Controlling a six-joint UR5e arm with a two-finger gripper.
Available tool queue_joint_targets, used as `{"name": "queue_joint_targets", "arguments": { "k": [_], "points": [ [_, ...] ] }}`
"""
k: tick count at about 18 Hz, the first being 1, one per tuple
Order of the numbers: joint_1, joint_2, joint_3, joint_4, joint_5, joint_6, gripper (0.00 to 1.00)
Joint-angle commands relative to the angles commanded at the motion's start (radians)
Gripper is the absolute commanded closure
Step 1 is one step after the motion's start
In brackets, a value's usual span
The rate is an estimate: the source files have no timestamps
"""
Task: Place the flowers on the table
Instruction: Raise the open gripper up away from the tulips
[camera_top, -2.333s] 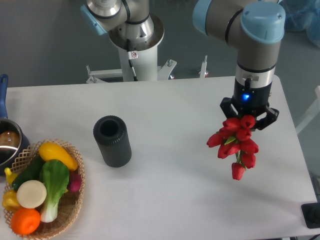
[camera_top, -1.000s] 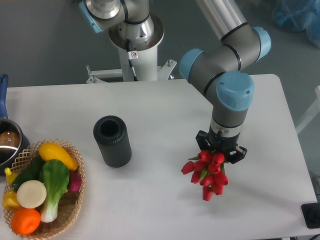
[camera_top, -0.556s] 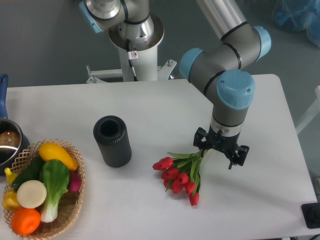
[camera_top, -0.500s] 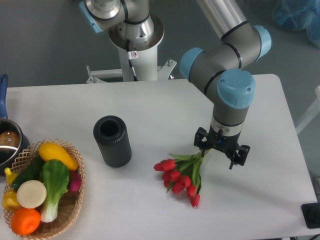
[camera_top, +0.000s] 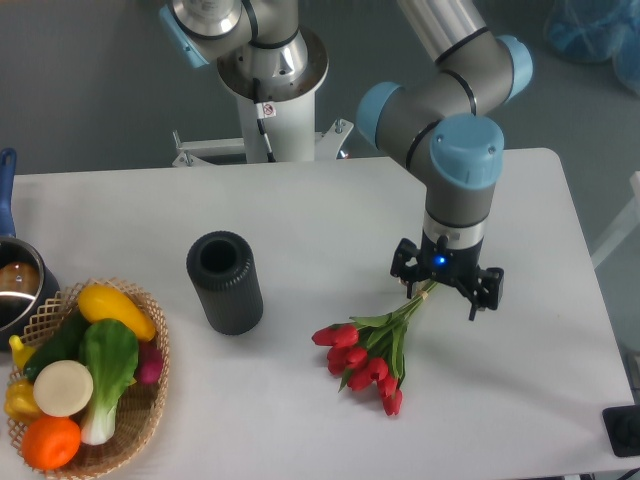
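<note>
The flowers (camera_top: 368, 359), a bunch of red tulip buds with green stems, lie flat on the white table (camera_top: 320, 230), buds toward the front left and stem ends toward the back right. My gripper (camera_top: 447, 287) hangs open just above the stem ends, with its two black fingers spread on either side of them. Nothing is held between the fingers.
A black ribbed cylinder (camera_top: 224, 282) stands upright left of the flowers. A wicker basket (camera_top: 140, 400) of toy vegetables sits at the front left edge. A dark pot (camera_top: 15, 285) with a blue handle is at the far left. A second robot base (camera_top: 270, 90) stands behind the table.
The gripper came down with the tulips, opened and let them fall flat onto the table. Since then it has risen a little and drifted slightly back.
</note>
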Motion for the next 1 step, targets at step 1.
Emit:
{"name": "queue_joint_targets", "arguments": {
  "k": [1],
  "points": [
    [0.008,0.002,-0.002,0.002,0.002,0.002,0.00]
  ]
}}
